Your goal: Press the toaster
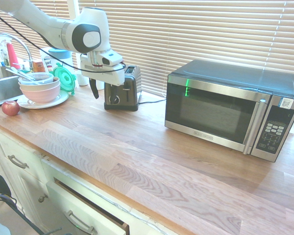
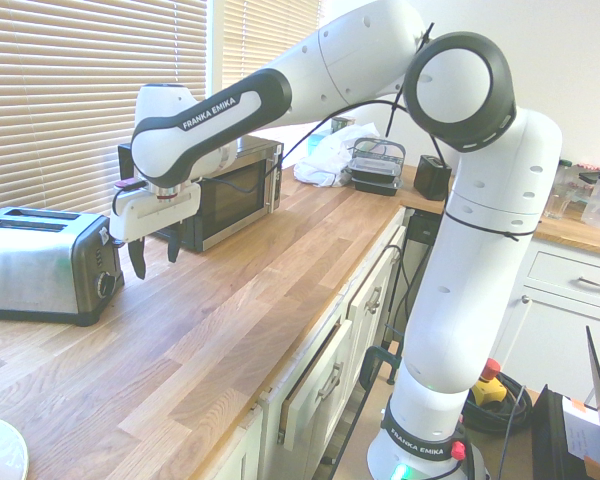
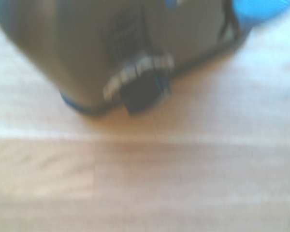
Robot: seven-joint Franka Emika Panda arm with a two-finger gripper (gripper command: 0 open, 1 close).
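Observation:
The toaster [image 1: 130, 81] is a small brushed-steel two-slot one with a dark end panel, and it stands on the wooden counter in front of the blinds. From the other side the toaster [image 2: 35, 262] shows its steel flank, dial and lever. My gripper [image 2: 155, 256] hangs open with nothing between its fingers, right in front of that dark end panel at about lever height, clear of the counter. In the first exterior view the gripper [image 1: 102, 91] covers part of the panel. The wrist view is blurred and shows the toaster's [image 3: 111, 43] dark end with its dial [image 3: 141, 91] sticking out.
A large steel-and-black microwave [image 1: 230, 110] stands further along the counter. Stacked bowls on a plate [image 1: 39, 90], a red apple [image 1: 10, 107], a green lid [image 1: 64, 78] and the sink [image 1: 0, 81] lie on the toaster's other side. A drawer [image 1: 88, 208] below stands slightly ajar.

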